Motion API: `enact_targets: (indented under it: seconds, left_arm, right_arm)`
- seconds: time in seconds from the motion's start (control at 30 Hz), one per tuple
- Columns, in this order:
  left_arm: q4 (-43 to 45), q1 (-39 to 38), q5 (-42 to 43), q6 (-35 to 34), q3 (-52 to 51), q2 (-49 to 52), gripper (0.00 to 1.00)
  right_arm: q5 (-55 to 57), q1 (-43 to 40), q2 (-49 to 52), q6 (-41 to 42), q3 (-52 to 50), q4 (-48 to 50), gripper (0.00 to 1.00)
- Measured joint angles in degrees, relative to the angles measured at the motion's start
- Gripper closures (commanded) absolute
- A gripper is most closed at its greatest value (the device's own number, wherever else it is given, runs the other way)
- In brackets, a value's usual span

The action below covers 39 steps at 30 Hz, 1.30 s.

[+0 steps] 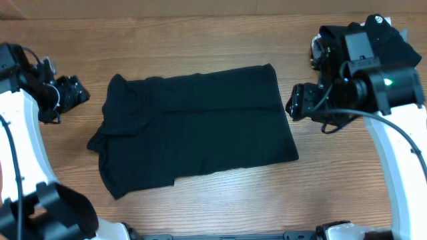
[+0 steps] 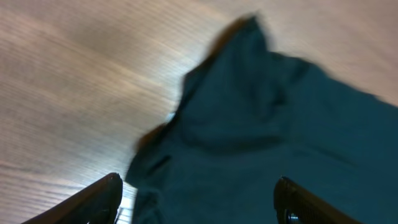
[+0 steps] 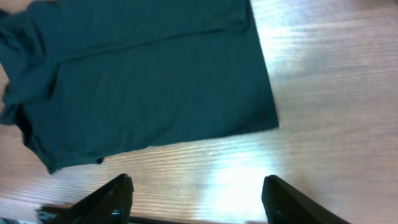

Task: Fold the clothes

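Observation:
The clothes are a single black T-shirt (image 1: 193, 127) lying flat and partly folded in the middle of the wooden table, with a sleeve sticking out at its left end. My left gripper (image 1: 79, 92) hovers just off the shirt's left edge. In the left wrist view it is open (image 2: 199, 194), with the shirt's cloth (image 2: 267, 124) below and beyond its jaws and nothing between them. My right gripper (image 1: 295, 103) sits just off the shirt's right edge. In the right wrist view it is open (image 3: 198, 190) over bare wood, with the shirt (image 3: 143, 81) ahead of it.
The wooden table (image 1: 220, 47) runs on all round the shirt. A dark heap, seemingly cloth (image 1: 403, 43), lies at the back right behind my right arm. The arms' white bases stand at the front left (image 1: 27, 167) and front right (image 1: 400, 180).

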Motion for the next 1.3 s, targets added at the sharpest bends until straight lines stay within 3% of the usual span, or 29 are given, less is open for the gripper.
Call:
enact_targets:
  seconds: [0.17, 0.33, 0.47, 0.63, 0.8, 0.97, 1.3]
  left_arm:
    - [-2.6, -4.7, 2.2, 1.2, 2.8, -9.0, 0.12]
    - [-7.4, -11.8, 1.8, 1.1, 3.7, -18.0, 0.1]
    - [-11.5, -17.7, -1.5, -0.5, 3.5, -19.3, 0.1]
    - [-8.2, -23.9, -5.1, -4.5, -6.0, -18.7, 0.1]
    - [-0.6, -27.4, -6.3, -8.7, -18.8, -18.1, 0.1]
    - [7.1, -28.9, -8.0, -12.7, -30.2, -17.6, 0.11]
    - [15.9, -29.1, -13.2, -17.3, -40.4, -16.7, 0.12]
  right_arm:
    - [1.0, 0.0, -5.2, 2.7, 0.4, -4.5, 0.26]
    - [1.1, 0.0, -10.8, 4.8, 0.4, -5.8, 0.13]
    - [1.0, 0.0, -13.8, 5.8, -1.9, -5.7, 0.11]
    - [0.9, 0.0, -14.1, 6.2, -12.8, 0.0, 0.11]
    - [1.2, 0.0, -11.4, 5.9, -25.3, 13.4, 0.12]
    - [3.4, 0.0, -5.0, 3.9, -28.9, 23.7, 0.12]
    - [3.8, 0.0, 13.6, -1.0, -29.1, 28.8, 0.18]
